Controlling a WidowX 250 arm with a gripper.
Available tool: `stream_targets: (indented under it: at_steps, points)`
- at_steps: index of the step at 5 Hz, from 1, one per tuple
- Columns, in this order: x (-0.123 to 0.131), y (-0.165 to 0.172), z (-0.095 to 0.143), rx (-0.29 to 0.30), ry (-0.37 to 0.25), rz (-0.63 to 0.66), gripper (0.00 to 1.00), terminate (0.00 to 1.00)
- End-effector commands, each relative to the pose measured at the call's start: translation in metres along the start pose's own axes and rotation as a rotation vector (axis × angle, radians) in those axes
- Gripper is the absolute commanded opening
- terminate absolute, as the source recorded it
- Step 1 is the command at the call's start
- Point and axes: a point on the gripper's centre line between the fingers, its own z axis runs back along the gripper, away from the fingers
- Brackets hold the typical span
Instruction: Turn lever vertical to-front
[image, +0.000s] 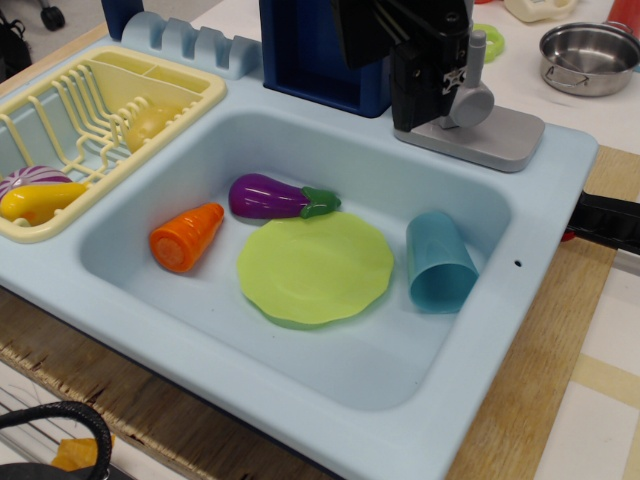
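Lever (478, 62) stands upright on grey base plate (480, 135) at sink's (300, 350) back right corner. Gripper (432, 105) sits just left of pivot disc (472, 103); finger state: cannot tell. Judged light, rigid, smooth plastic; push near tip.

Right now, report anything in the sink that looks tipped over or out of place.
The blue cup lies on its side in the sink, mouth toward the front, beside the green plate. The carrot and eggplant lie loose on the basin floor.
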Motion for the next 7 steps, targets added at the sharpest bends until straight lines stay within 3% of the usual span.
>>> stream_targets:
  at_steps: [1,3,4,5,7]
  points:
    - [0.000,0.000,0.000,0.000,0.000,0.000,1.00,0.00]
    - [0.017,0.001,0.000,0.021,-0.135,-0.014,1.00,0.00]
    - [0.031,0.001,0.004,0.060,-0.214,-0.044,1.00,0.00]
    - [0.046,0.005,0.009,0.079,-0.238,-0.071,1.00,0.00]
    - [0.064,0.006,0.004,0.064,-0.239,-0.102,1.00,0.00]
